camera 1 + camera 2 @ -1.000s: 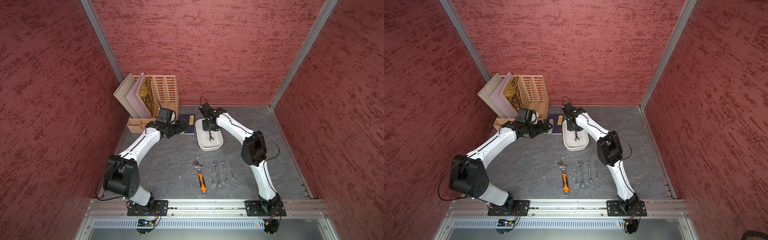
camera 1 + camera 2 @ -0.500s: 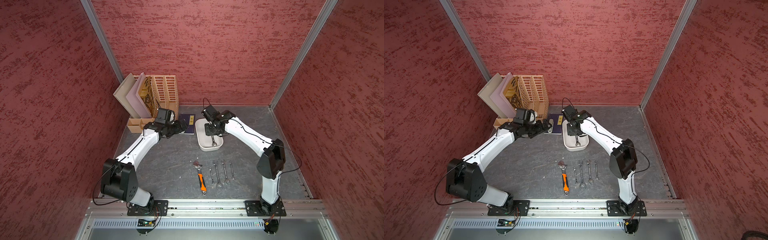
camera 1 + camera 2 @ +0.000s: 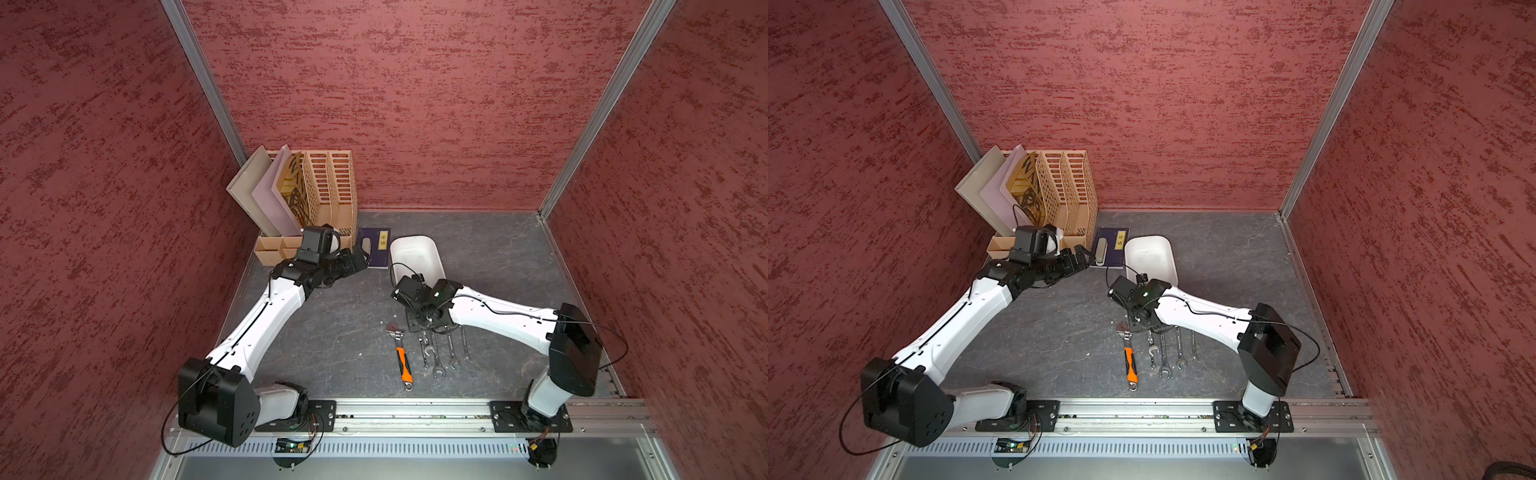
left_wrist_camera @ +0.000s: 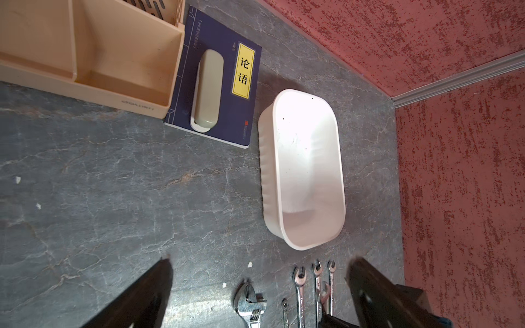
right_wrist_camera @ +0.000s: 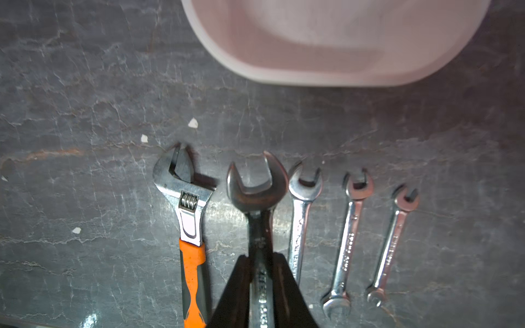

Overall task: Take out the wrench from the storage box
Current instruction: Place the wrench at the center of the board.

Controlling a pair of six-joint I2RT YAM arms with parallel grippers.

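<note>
Your storage box (image 4: 306,159) sits empty. The left gripper (image 4: 261,264) gapes wide, holding nothing. The right gripper (image 5: 261,261) is pinched nearly closed on the wrench (image 5: 257,184) by its flat shank, outside the box, between the adjustable wrench (image 5: 184,193) and 3 smaller spanners (image 5: 350,227). Expect stiff, heavy, slick steel; grip mid-shank.

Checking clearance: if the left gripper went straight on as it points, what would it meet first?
Likely the left gripper meets the white storage box at its ribbed long wall; depth is unclear.
</note>
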